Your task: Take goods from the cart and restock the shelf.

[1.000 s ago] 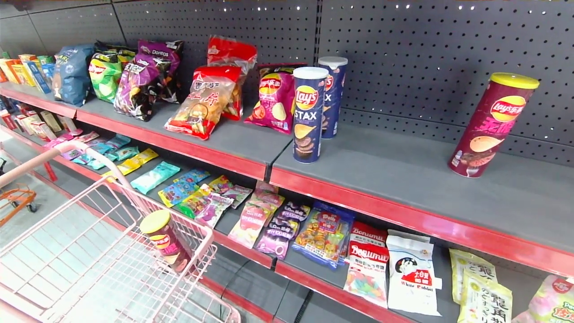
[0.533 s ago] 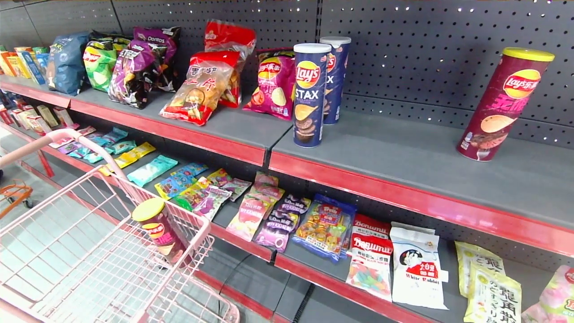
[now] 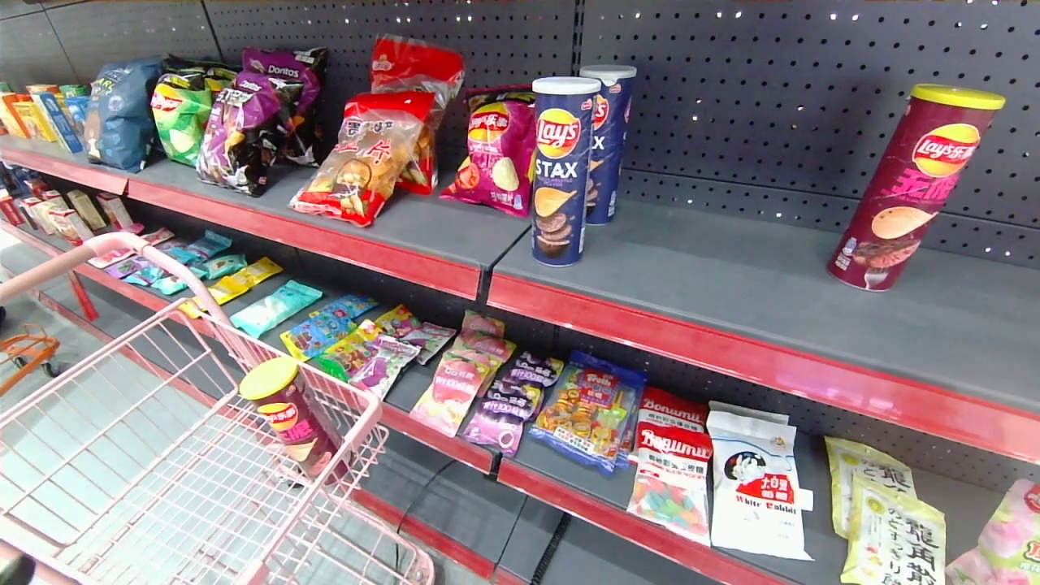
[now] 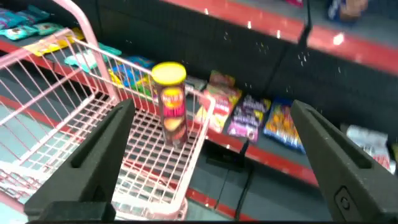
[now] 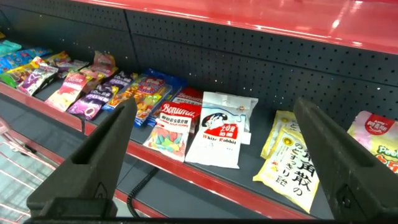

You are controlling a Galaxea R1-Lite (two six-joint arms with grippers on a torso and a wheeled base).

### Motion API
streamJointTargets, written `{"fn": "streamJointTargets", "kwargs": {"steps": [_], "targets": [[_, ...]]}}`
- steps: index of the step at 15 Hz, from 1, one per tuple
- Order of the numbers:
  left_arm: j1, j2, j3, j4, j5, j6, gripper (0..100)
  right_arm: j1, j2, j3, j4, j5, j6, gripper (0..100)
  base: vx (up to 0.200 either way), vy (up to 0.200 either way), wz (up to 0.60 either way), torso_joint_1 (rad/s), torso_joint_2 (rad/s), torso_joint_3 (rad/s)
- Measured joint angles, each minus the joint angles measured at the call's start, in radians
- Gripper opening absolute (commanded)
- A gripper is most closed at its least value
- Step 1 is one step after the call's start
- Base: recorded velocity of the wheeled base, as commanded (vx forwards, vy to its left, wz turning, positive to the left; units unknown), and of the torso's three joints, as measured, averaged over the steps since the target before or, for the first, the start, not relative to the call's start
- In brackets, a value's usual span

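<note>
Progress: one maroon chip can stands on the upper shelf at 2 o'clock, well apart from two blue cans at 12. A matching yellow-lidded can stands upright in the pink cart at 8 o'clock, in the corner nearest the shelf, so I judge at least one item is left to move. Left gripper is spread wide and empty above the cart, that can framed between its fingers but well short of them; right gripper is likewise spread and empty, facing a row of candy bags.
</note>
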Motion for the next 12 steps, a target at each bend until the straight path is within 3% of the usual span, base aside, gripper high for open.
{"fn": "streamJointTargets", "kwargs": {"steps": [3,5,9,12], "targets": [[0.024,0.366,-0.134,-0.116,-0.010,0.001,100,0.000,0.000,0.000,0.000,0.000,0.000,100,0.000,0.000,0.00,0.000,0.00,0.000],[0.071,0.621,-0.170,-0.284,-0.076,0.012,100,0.000,0.000,0.000,0.000,0.000,0.000,100,0.000,0.000,0.00,0.000,0.00,0.000],[0.179,1.079,-0.123,-0.676,-0.252,0.079,100,0.000,0.000,0.000,0.000,0.000,0.001,100,0.000,0.000,0.00,0.000,0.00,0.000],[0.253,1.292,-0.062,-0.886,-0.310,0.105,100,0.000,0.000,0.000,0.000,0.000,0.000,100,0.000,0.000,0.00,0.000,0.00,0.000]]}}
